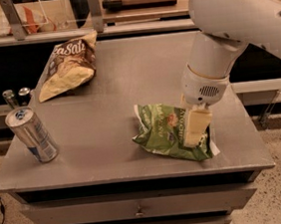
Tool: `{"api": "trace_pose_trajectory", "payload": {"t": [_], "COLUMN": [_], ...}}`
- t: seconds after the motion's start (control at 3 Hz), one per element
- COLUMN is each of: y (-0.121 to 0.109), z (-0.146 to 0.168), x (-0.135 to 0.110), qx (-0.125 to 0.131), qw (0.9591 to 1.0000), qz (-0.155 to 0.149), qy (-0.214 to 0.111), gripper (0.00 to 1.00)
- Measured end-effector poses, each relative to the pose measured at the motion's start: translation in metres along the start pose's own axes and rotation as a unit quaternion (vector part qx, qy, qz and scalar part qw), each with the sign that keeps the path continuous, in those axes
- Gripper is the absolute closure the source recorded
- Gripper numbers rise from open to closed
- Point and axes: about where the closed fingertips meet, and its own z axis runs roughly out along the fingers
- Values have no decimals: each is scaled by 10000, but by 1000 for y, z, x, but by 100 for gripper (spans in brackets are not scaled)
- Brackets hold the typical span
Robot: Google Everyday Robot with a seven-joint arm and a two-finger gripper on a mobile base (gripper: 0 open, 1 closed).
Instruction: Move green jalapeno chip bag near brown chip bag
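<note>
Green jalapeno chip bag (160, 129) lies flat and crumpled at the front right of the table (122, 81), close to the front edge. It is well apart from the brown chip bag (68, 64), which lies at the back left corner with its lettering facing up. Contents of both bags not visible. A silver can (31, 134) stands at front left, apart from both bags; can't see inside it. The drawer (138, 209) under the tabletop is closed.

The white arm (230, 14) comes in from the upper right, bends down, and points almost straight down. The cream-coloured pincer (196, 128) is down on the right part of the green bag, touching it. Cannot tell how far open it is, or whether it has hold of the bag.

The green bag is glossy and wrinkled with a white end. The brown bag is puffy, dark on top and tan below. The table is dull grey metal, flat. The arm shell is smooth and rounded.
</note>
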Motion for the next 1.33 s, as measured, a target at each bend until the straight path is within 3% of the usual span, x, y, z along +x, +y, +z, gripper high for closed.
{"api": "trace_pose_trajectory", "payload": {"t": [0.33,0.67,1.0,1.33], "y": [-17,-34,-45,-46], "z": [-24,-58,-93,-96], "x": [0,-1,0,-1], "qx": [375,835,1302,1340], "qw": [9992,9962,9907,9901], "qz": [114,212,265,263], "qy": [-55,-129,-293,-314], "gripper": [100,100,100,100]}}
